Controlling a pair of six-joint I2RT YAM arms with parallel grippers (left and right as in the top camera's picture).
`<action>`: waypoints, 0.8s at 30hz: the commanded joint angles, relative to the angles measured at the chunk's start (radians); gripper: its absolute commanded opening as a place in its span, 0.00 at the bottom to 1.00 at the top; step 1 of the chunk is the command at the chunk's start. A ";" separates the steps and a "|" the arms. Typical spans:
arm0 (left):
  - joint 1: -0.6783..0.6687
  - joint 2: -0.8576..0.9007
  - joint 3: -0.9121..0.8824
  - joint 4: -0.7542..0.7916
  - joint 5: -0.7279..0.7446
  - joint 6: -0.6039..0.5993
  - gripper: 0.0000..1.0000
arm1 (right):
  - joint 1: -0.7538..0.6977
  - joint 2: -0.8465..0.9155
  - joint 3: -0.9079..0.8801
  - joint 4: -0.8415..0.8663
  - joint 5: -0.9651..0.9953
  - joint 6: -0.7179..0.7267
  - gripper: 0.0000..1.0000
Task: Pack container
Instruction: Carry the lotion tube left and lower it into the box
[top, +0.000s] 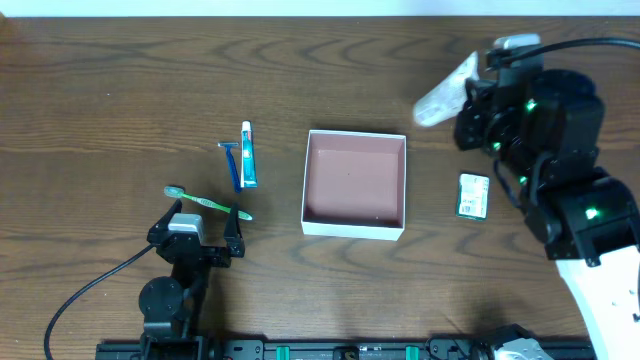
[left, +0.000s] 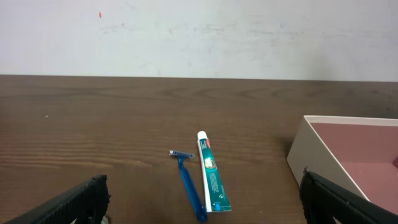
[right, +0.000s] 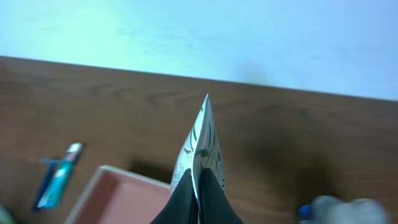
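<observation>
The container (top: 352, 230) sat open-topped at the middle of the table (top: 100, 90), its pinkish floor bare. The right claw (right: 198, 184) was pinched tight on a white squeeze tube with green print, held edge-up off the table at about 1 o'clock from the container. The left claw (top: 200, 224) stood wide with nothing in it at 8 o'clock, and the toothbrush (top: 205, 203) lay just past its tips. The toothpaste (left: 211, 177) and razor (left: 188, 183) lay side by side at 9 o'clock, and a small green sachet (top: 473, 195) lay at 3 o'clock.

The container looked light and thin-walled, probably card. It seemed stiff enough to keep its shape, but likely to skate on the smooth wood or dent if a claw pressed a wall. Nothing pinned it down, so things were better lowered in from above than pushed across the rim. If it needed steadying, the best hold seemed a pinch over the top edge of one wall near a corner, where it would be stiffest. The tube looked rounded, soft and light, so a low release over the floor suited it.
</observation>
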 joint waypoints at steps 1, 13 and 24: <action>0.005 0.000 -0.030 -0.013 0.007 0.006 0.98 | 0.089 0.008 0.021 0.012 0.033 0.142 0.01; 0.005 0.000 -0.030 -0.013 0.007 0.006 0.98 | 0.360 0.214 0.021 0.026 0.272 0.375 0.01; 0.005 0.000 -0.030 -0.013 0.007 0.005 0.98 | 0.427 0.406 0.021 0.092 0.320 0.496 0.01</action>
